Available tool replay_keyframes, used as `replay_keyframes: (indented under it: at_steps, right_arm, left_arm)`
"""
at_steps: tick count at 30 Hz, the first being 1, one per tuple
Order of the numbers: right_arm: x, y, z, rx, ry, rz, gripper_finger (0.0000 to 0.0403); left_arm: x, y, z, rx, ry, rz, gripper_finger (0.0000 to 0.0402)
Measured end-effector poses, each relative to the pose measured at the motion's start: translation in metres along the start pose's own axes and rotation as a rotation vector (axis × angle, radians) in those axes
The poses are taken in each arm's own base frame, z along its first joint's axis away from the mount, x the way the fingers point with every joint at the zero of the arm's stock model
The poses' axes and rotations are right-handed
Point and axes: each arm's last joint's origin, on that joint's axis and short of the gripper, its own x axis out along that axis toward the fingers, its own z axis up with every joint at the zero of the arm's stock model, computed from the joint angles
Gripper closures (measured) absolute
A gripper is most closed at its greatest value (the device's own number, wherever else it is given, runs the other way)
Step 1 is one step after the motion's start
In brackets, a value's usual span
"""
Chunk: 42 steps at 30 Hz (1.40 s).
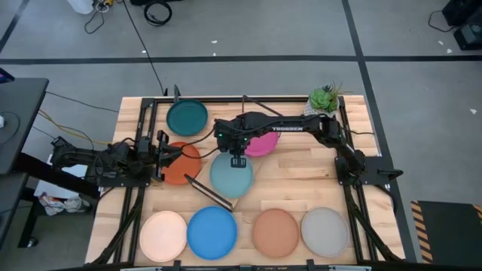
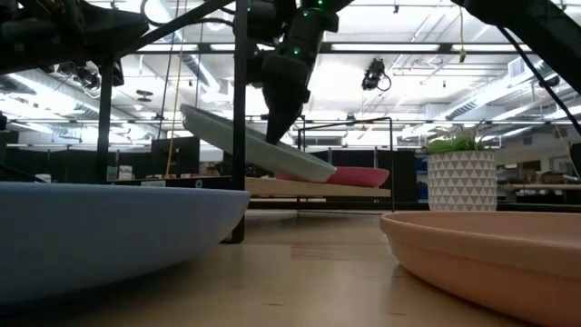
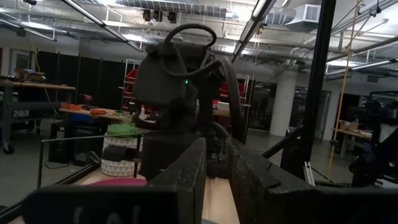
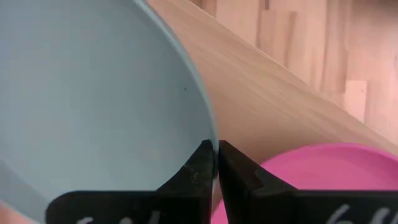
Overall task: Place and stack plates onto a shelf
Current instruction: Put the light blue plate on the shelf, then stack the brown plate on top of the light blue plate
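Note:
My right gripper is shut on the pale blue plate, which it holds tilted above the pale wooden shelf. The magenta plate lies flat on the shelf's far part, right beside the pale blue plate's lower rim. My left gripper waits at the table's left, over the orange-red plate; its fingers stand a narrow gap apart. The teal plate lies near the far edge. Cream, bright blue, terracotta and grey plates lie in a row along the near edge. My right gripper pinches the pale blue plate's rim on its far side, next to the magenta plate, one finger above and one below. It comes from above, pointing down. The plate slants, its near-left side raised and its held side low by the shelf board.
A potted plant in a white patterned pot stands at the table's far right corner. Black frame posts rise at the table's edges. The shelf's thin black wire leg shows just near the pale blue plate.

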Motion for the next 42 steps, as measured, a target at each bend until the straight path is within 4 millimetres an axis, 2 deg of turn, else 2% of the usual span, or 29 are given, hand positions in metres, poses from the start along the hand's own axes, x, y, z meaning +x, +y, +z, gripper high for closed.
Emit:
replay_keyframes:
  at_steps: [8,10,14,17,19,23,30,35,39,42]
  right_arm:
    - [0.002,-0.001,0.004,-0.028,-0.042,-0.01,0.0341]
    - [-0.003,-0.001,0.005,-0.032,-0.051,-0.032,0.0335]
    - [-0.034,0.003,0.003,-0.054,-0.1,-0.042,0.0331]
    - [-0.057,0.017,-0.001,-0.082,-0.115,-0.03,0.0332]
    - [-0.065,0.027,-0.006,-0.089,-0.094,-0.033,0.0332]
    - [-0.069,0.046,-0.027,-0.072,-0.066,-0.09,0.0332]
    - [-0.061,0.079,-0.089,-0.014,-0.111,-0.091,0.0332]
    - [-0.046,0.107,-0.13,-0.024,-0.083,-0.025,0.033]
    - [-0.026,0.133,-0.153,-0.005,-0.023,0.023,0.0309]
    - [-0.012,0.15,-0.159,0.045,0.027,0.078,0.0282]
  left_arm:
    - [0.0,0.0,0.0,0.001,0.002,0.0,0.0333]
    - [0.0,0.0,0.0,0.0,0.001,0.0,0.0333]
    - [0.0,0.0,0.0,0.0,0.0,0.001,0.0333]
    - [0.0,0.0,0.0,0.0,0.0,0.0,0.0333]
    - [0.0,0.0,0.0,0.0,0.001,0.0,0.0333]
    - [0.0,0.0,0.0,0.0,0.001,0.0,0.0333]
    - [0.0,0.0,0.0,0.001,0.003,0.0,0.0333]
    - [0.0,0.0,0.0,0.022,0.0,0.0,0.0333]
    - [0.0,0.0,0.0,0.033,0.0,0.0,0.0333]
    - [0.0,0.0,0.0,0.033,0.0,0.0,0.0333]
